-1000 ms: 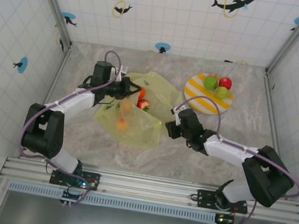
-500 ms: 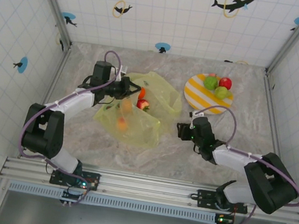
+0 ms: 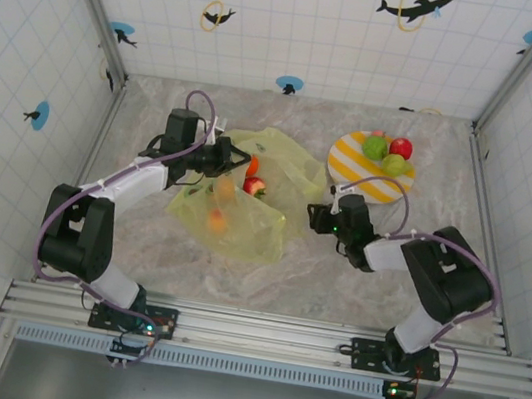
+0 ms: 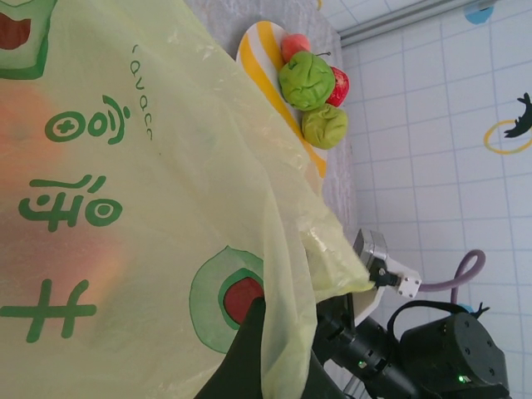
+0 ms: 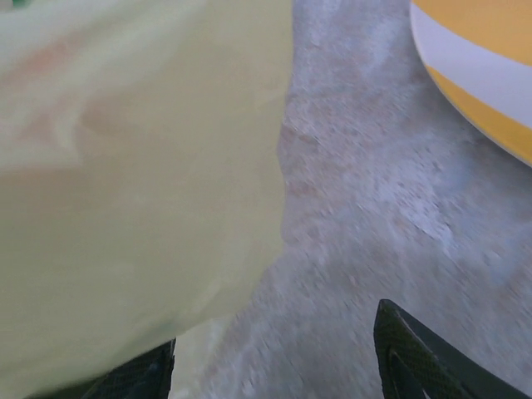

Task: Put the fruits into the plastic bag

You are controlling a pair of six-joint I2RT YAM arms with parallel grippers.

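The yellow-green plastic bag (image 3: 260, 221) lies mid-table with an orange fruit (image 3: 214, 219) and a red fruit (image 3: 254, 186) showing through it. My left gripper (image 3: 224, 158) is shut on the bag's upper left edge; in the left wrist view its dark fingers (image 4: 249, 349) pinch a fold of bag (image 4: 150, 208). Two green fruits (image 3: 375, 147) (image 3: 394, 164) and a red fruit (image 3: 402, 147) sit on the striped plate (image 3: 351, 173). My right gripper (image 3: 316, 218) stands open, low beside the bag's right edge (image 5: 125, 166), nothing held between its fingertips (image 5: 416, 357).
The striped plate (image 5: 482, 66) lies just right of and beyond the right gripper. In the left wrist view the plate (image 4: 249, 46) with its fruits (image 4: 307, 79) lies past the bag. Tiled walls close in the table on three sides. Bare marble lies in front of the bag.
The right gripper drew back to the right, then came in again toward the bag's right edge, its arm folding closer. The left arm and the bag held still.
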